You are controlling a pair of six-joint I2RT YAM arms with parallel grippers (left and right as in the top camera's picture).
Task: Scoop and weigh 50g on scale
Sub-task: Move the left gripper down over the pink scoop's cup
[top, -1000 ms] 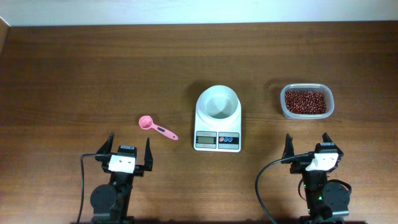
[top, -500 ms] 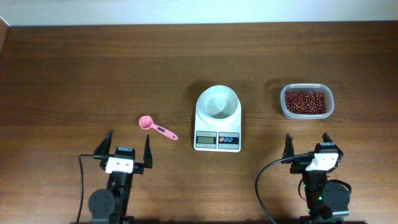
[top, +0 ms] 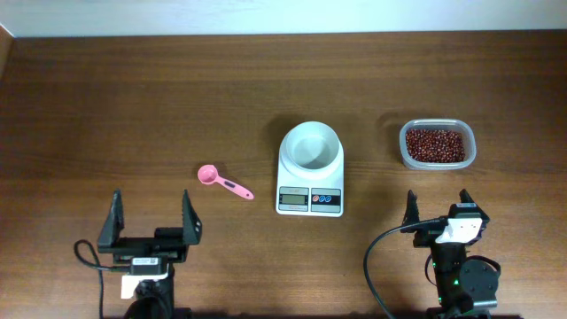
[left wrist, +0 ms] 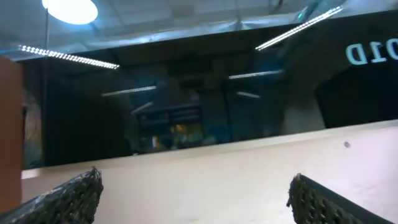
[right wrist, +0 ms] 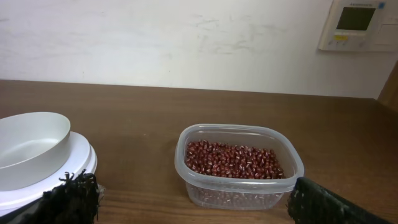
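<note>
**A:** Where is the scale?

**B:** The scale [top: 310,177] stands in the middle of the overhead frame, on the brown surface [top: 133,97]. Its round white bowl [top: 310,146] sits on the upper part. The grey display [top: 293,200] and the blue and red buttons [top: 327,200] run along its lower edge.

**A:** And beside it?

**B:** A pink scoop [top: 222,182] lies flat to the left of the scale, apart from it, with its cup toward the upper left and its handle pointing at the scale. At centre right there is a clear tub [top: 401,146] with no lid, holding red beans [top: 436,144]. It is well apart from the scale.

**A:** What about the left jaws?

**B:** They are at the lower left of the overhead frame, released and spread wide, with bare surface between the fingers [top: 116,217]. They are below the scoop and clear of it. The left wrist view tilts up into the room, showing a ceiling light [left wrist: 69,9] and dark glass.

**A:** And the right jaws?

**B:** They are at the lower right, below the tub, also released and grasping nothing. In the right wrist view the tub fills the centre and the bowl is at the left edge. A wall panel [right wrist: 357,23] shows at the upper right.
</note>
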